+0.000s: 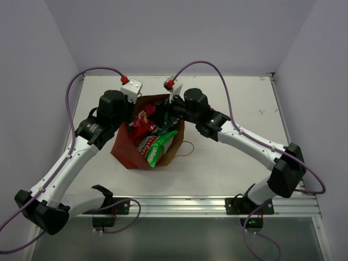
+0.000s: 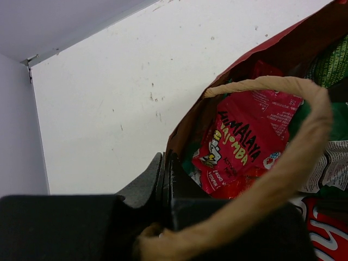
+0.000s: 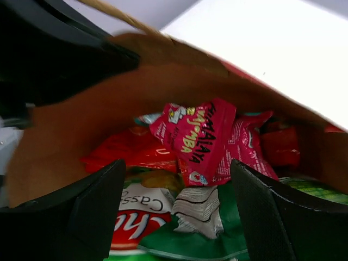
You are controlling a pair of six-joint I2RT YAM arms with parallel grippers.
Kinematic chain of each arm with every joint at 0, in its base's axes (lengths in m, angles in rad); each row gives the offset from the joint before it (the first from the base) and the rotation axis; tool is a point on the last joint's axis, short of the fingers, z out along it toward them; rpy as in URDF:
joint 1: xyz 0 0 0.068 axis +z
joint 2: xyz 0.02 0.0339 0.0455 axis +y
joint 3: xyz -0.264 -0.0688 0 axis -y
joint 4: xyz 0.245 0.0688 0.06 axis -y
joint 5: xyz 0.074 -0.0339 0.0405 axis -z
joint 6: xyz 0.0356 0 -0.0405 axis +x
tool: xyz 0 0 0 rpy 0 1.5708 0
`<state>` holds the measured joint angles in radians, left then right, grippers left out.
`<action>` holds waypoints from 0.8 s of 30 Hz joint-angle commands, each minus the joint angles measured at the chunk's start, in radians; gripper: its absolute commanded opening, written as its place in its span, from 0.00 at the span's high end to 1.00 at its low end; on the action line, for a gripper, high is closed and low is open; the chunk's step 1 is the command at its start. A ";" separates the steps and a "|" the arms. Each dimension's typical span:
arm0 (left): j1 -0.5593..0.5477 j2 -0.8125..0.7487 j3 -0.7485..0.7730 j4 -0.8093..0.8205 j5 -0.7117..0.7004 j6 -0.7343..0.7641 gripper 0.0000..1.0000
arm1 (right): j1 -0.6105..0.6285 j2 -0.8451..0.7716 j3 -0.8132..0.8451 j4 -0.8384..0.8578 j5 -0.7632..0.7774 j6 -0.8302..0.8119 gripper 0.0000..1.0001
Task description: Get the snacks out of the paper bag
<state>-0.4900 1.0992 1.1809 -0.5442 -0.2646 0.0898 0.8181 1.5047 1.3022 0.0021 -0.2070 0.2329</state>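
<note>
The reddish-brown paper bag (image 1: pixel 126 154) stands mid-table, mouth open towards the arms. It holds several snacks: a red candy packet (image 3: pixel 197 135), a green chip bag (image 3: pixel 217 242) with a red logo (image 3: pixel 133 225), and more red wrappers (image 3: pixel 278 147). My left gripper (image 2: pixel 166 163) is shut on the bag's rim (image 2: pixel 182 128) at its left side. The twine handle (image 2: pixel 307 136) loops across that view. My right gripper (image 3: pixel 176 168) is open inside the bag's mouth, its fingers on either side of the red candy packet and the chip bag, touching neither. The green chip bag also shows in the top view (image 1: pixel 161 144).
The bag's other twine handle (image 1: pixel 188 148) lies on the white table (image 1: pixel 239 103) to the bag's right. Purple walls close in the table at the back and sides. A metal rail (image 1: pixel 217 204) runs along the near edge.
</note>
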 commanded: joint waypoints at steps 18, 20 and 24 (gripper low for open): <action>0.007 -0.058 0.062 0.139 0.097 -0.033 1.00 | 0.003 0.308 0.166 0.001 0.001 0.089 0.23; 0.007 -0.059 0.062 0.139 0.105 -0.032 1.00 | 0.003 0.321 0.175 0.001 -0.006 0.089 0.27; 0.008 -0.064 0.060 0.139 0.100 -0.030 1.00 | 0.003 0.324 0.177 0.004 -0.017 0.080 0.58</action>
<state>-0.4843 1.0916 1.1809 -0.5583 -0.1894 0.0704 0.8200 1.8175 1.4422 -0.0021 -0.2100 0.3107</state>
